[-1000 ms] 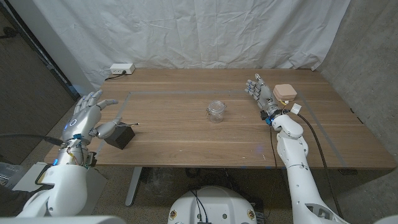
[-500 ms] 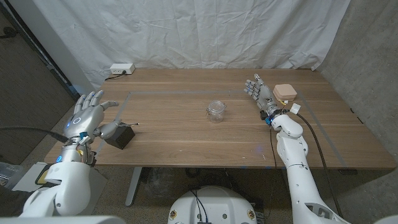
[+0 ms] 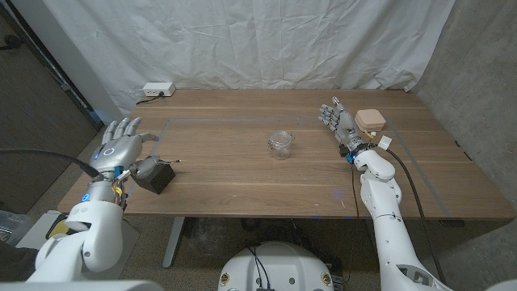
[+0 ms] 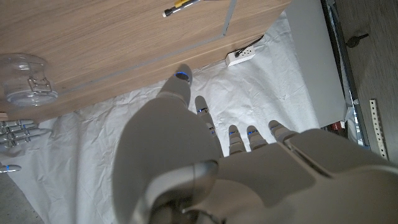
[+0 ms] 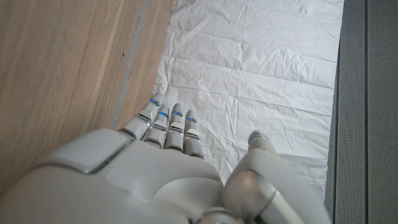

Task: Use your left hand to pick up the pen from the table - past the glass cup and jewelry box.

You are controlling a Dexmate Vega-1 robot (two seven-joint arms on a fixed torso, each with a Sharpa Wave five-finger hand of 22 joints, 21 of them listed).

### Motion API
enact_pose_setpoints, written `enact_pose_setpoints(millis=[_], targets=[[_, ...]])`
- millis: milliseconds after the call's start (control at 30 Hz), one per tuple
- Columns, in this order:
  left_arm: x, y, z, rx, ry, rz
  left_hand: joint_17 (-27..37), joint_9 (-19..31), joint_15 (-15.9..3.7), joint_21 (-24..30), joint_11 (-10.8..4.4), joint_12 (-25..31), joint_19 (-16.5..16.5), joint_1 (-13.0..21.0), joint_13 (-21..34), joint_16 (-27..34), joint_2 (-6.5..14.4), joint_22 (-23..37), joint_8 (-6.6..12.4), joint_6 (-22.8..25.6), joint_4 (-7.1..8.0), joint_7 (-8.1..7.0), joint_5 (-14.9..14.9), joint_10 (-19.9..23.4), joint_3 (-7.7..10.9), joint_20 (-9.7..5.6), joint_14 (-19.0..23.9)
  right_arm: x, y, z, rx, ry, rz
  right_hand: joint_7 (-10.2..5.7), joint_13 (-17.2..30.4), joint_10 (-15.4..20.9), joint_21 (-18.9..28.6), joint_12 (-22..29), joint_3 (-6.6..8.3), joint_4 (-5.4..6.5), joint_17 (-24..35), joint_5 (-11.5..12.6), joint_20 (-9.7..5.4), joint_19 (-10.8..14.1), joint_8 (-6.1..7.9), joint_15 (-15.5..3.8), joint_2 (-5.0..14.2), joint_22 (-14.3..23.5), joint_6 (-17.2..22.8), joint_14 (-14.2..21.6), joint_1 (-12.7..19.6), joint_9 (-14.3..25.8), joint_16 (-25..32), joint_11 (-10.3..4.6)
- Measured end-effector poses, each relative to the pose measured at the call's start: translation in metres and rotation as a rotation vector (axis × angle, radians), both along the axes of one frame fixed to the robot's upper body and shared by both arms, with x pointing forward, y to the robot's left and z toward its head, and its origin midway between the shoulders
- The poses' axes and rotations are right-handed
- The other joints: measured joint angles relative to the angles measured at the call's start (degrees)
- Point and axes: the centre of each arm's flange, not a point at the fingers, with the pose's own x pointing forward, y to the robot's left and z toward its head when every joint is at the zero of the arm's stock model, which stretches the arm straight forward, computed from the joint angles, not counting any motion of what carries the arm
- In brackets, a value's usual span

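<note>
Pen (image 3: 166,161) is lying atop the black box (image 3: 159,175); the left robot hand (image 3: 119,145), spread and empty, is risking knocking it off.

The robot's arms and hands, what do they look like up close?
Smooth white rounded shells cover both arms. The left hand and right hand are silver-grey metal with small blue lights on the fingers. A black cable runs along the right arm.

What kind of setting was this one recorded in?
Probably a lab or test room, not a home: a wrinkled white backdrop sheet hangs behind the wooden table, tape lines mark the tabletop, and a power strip sits at its far edge.
</note>
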Motion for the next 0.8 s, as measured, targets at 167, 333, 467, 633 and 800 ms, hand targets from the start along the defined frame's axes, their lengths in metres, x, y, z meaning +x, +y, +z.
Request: enact_pose_setpoints(millis=[167, 333, 467, 633, 800], targets=[[0.002, -0.004, 0.003, 0.026, 0.029, 0.018, 0.0, -0.1, -0.28, 0.0, -0.62, 0.0, 0.0, 0.0, 0.0, 0.0, 0.0, 0.0, 0.0, 0.32, 0.17, 0.3, 0.0, 0.01, -0.17, 0.0, -0.27, 0.0, -0.002, -0.002, 0.005, 0.003, 0.0, 0.0, 0.0, 0.0, -0.13, 0.0, -0.24, -0.24, 0.22, 0.0, 0.0, 0.0, 0.0, 0.0, 0.0, 0.0, 0.0, 0.0, 0.0, 0.0, 0.0, 0.0], [0.007, -0.009, 0.007, 0.054, 0.06, 0.036, 0.0, -0.15, -0.28, 0.0, -0.62, 0.0, 0.0, 0.0, 0.0, 0.0, 0.0, 0.0, 0.0, 0.31, 0.17, 0.3, 0.0, 0.01, -0.17, 0.0, -0.28, 0.0, -0.004, -0.004, 0.008, 0.006, 0.001, 0.0, 0.0, 0.0, -0.21, 0.0, -0.24, -0.24, 0.22, 0.0, 0.0, 0.0, 0.0, 0.0, 0.0, 0.0, 0.0, 0.0, 0.0, 0.0, 0.0, 0.0], [0.012, -0.012, 0.008, 0.074, 0.084, 0.049, 0.0, -0.15, -0.53, 0.0, -0.62, 0.0, 0.0, 0.03, 0.0, 0.0, -0.03, 0.0, 0.0, 0.31, 0.05, 0.3, 0.0, 0.01, -0.4, 0.0, -0.53, 0.0, -0.005, -0.004, 0.01, 0.008, 0.0, 0.0, 0.0, 0.0, -0.21, 0.0, -0.24, -0.24, 0.22, 0.0, 0.0, 0.0, 0.0, 0.0, 0.0, 0.02, 0.0, 0.0, 0.0, 0.0, 0.0, 0.0], [0.017, -0.014, 0.009, 0.094, 0.107, 0.063, 0.0, -0.15, -0.73, 0.0, -0.61, 0.0, 0.01, 0.22, 0.0, 0.0, -0.23, 0.0, 0.0, 0.52, 0.21, 0.09, 0.0, 0.02, -0.57, 0.0, -0.72, -0.001, -0.007, -0.005, 0.013, 0.01, -0.001, 0.0, 0.0, 0.0, -0.43, 0.0, -0.24, -0.24, 0.22, 0.0, 0.0, 0.0, 0.0, 0.0, 0.0, 0.3, 0.0, 0.0, 0.0, -0.01, 0.0, 0.0], [0.023, -0.015, 0.009, 0.116, 0.115, 0.077, 0.0, -0.14, -0.73, 0.0, -0.84, 0.0, 0.01, 0.23, 0.0, 0.0, -0.23, 0.0, 0.0, 0.51, 0.21, 0.09, 0.0, -0.21, -0.57, 0.0, -0.72, -0.002, -0.009, -0.005, 0.016, 0.009, -0.004, 0.0, 0.0, 0.0, -0.43, 0.0, -0.5, 0.02, 0.21, 0.0, 0.0, 0.0, 0.0, 0.0, 0.0, 0.3, 0.0, -0.01, 0.0, -0.01, 0.0, 0.0]])
